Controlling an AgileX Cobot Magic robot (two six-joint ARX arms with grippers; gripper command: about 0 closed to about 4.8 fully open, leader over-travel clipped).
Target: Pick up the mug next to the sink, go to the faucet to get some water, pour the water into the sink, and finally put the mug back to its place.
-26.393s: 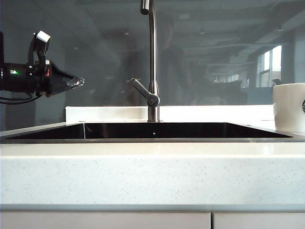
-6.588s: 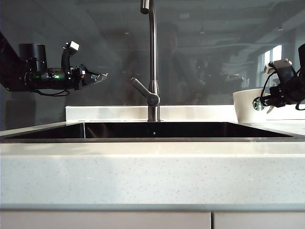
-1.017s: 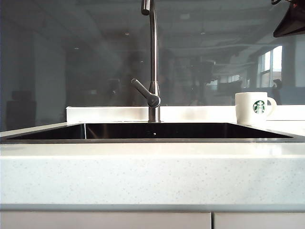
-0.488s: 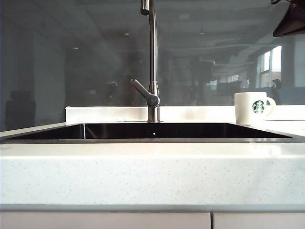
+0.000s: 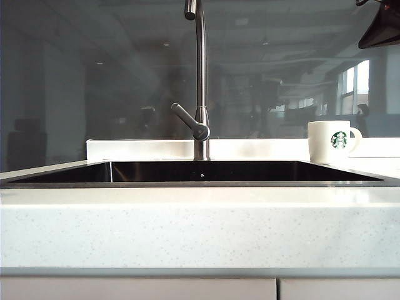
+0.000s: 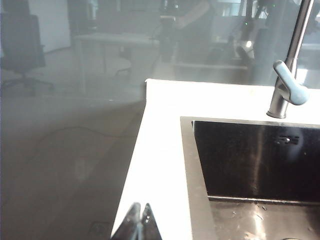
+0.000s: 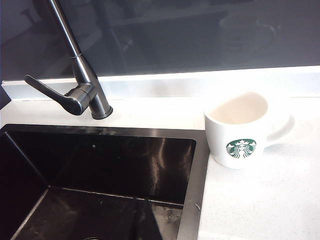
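Overhead, right gripper [image 5: 382,28] shut above mug [image 5: 330,142]; left gripper [image 6: 139,220] shut.

White mug [image 7: 243,131], green logo; seemingly black sink [image 7: 120,165]

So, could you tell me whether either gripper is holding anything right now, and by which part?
Nothing is held. The mug stands alone on the counter right of the sink; the left gripper is shut and empty, the right too.

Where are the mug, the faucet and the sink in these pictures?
mug [image 7: 239,135], right wrist view, on its white side above the green logo.
faucet [image 5: 200,75], exterior view, on its upright steel pipe.
sink [image 6: 260,160], left wrist view, on its dark inner wall.
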